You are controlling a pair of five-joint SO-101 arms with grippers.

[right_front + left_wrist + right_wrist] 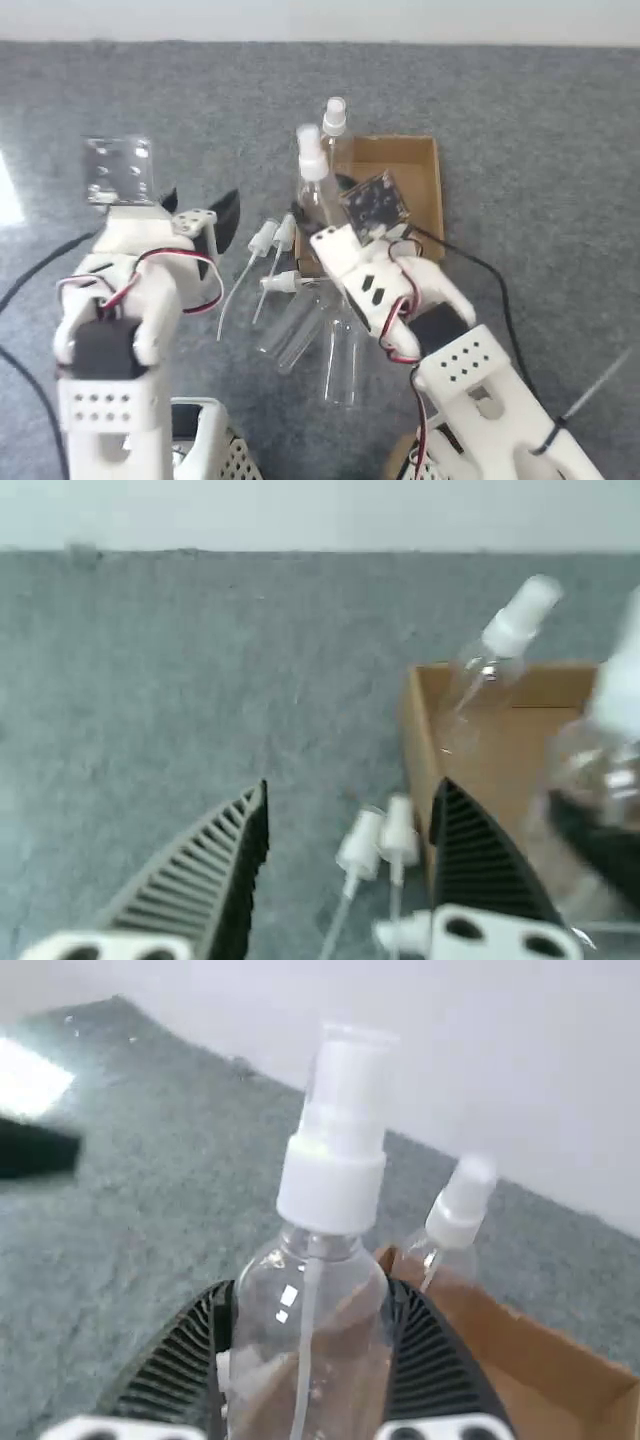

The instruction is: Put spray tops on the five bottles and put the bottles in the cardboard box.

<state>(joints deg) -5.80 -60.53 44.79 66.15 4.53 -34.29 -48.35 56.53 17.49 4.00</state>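
Right claw: clamped on a topped bottle, upright at the box edge.
Left claw: spread apart, near the loose tops.
Do it well: the bottle should be kept straight and set down inside.

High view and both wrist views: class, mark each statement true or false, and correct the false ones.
1. The right arm's jaws are shut on a bottle that already wears a spray top. True.
2. The left arm's jaws grip a spray top. False: they are open and empty, with loose spray tops lying on the carpet beyond them.
3. A second capped bottle stands upright at the far corner of the cardboard box. True.
4. Every bottle in the high view stands upright. False: the uncapped bottles lie on their sides on the carpet.
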